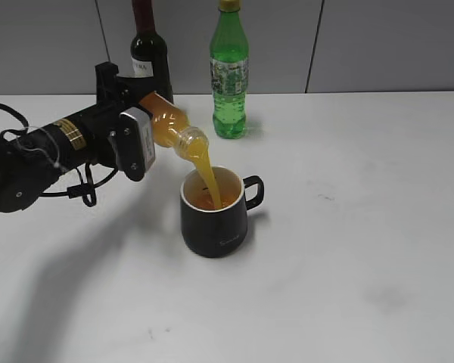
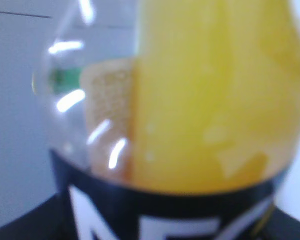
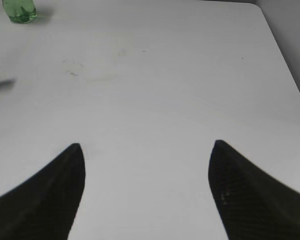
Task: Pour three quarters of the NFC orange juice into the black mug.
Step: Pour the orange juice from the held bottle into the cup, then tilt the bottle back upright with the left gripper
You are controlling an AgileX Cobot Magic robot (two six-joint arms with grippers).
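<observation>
Left tool (image 1: 140,128) grips the tilted juice (image 1: 170,127), pouring into the mug (image 1: 215,219) at its 5 o'clock; right tool (image 3: 147,160) gapes empty.

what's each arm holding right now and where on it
The left end effector grips the NFC orange juice around its labelled lower body, tipped over the black mug. The right end effector is open, holding nothing.

Three bottles appear: one NFC orange juice (image 1: 169,125) bottle tilted above the black mug (image 1: 216,215), one green soda bottle (image 1: 230,72) behind the mug, and one dark wine bottle (image 1: 150,49) behind and left of it. One mug stands on one table (image 1: 363,242). Two grippers show: the left gripper (image 1: 132,140) and the right gripper (image 3: 147,150).
</observation>
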